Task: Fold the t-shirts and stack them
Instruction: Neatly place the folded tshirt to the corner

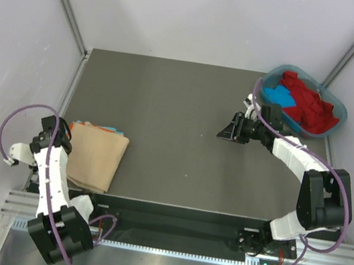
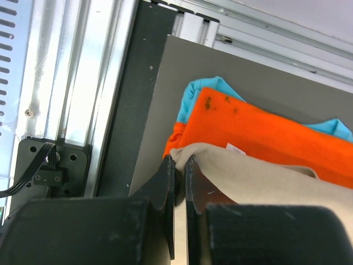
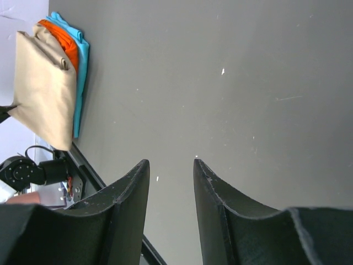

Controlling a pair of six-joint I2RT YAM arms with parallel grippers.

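A folded beige-tan t-shirt [image 1: 95, 156] tops a small stack at the table's front left, with an orange t-shirt [image 2: 259, 130] and a light blue one [image 2: 218, 84] showing beneath it. My left gripper [image 2: 180, 163] is shut on the beige shirt's [image 2: 265, 176] corner at the stack's left edge, near its white neck label [image 2: 236, 148]. My right gripper [image 1: 226, 132] hovers open and empty over bare table at centre right, pointing left. In the right wrist view the right gripper [image 3: 171, 161] has the stack [image 3: 44, 94] far off.
A teal-blue oval tub [image 1: 338, 115] at the back right corner holds crumpled red t-shirts [image 1: 308, 100] and a blue one [image 1: 280, 95]. The dark grey table [image 1: 181, 106] is bounded by white walls; a metal rail [image 2: 71, 83] runs along its left edge.
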